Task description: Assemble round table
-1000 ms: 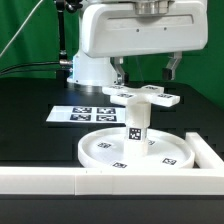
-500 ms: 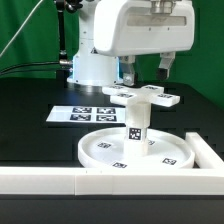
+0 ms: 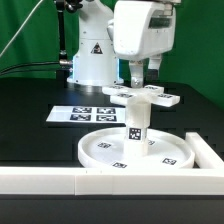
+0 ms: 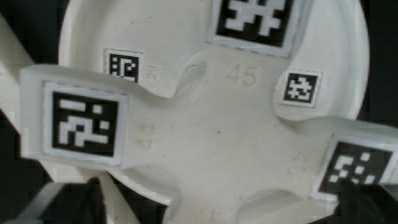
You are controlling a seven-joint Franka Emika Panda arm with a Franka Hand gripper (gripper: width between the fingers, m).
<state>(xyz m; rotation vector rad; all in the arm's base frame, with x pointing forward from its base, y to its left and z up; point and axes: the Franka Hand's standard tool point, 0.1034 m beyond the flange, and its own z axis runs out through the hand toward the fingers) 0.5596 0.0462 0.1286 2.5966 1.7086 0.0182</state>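
The large round disc [image 3: 100, 150] lies flat on the black table. The short post [image 3: 136, 128] stands upright in its middle. The flat cross-shaped piece [image 3: 150, 97] rests level on top of the post. My gripper [image 3: 141, 78] hangs straight above the cross piece, fingers pointing down, just over its top face and holding nothing. Its body is turned so that I see it from the side. In the wrist view the cross piece [image 4: 205, 130] fills the frame, with the disc [image 4: 107, 30] beyond it; the post is hidden beneath.
The marker board [image 3: 85, 113] lies on the table at the exterior view's left, behind the disc. A long white rail [image 3: 50, 181] runs along the front, and another stretch [image 3: 210, 150] runs up the exterior view's right. The arm's base [image 3: 90, 60] stands behind.
My gripper has turned about its vertical axis above the cross piece, so its two spread fingers now line up almost one behind the other. The disc, post and cross piece have not moved.
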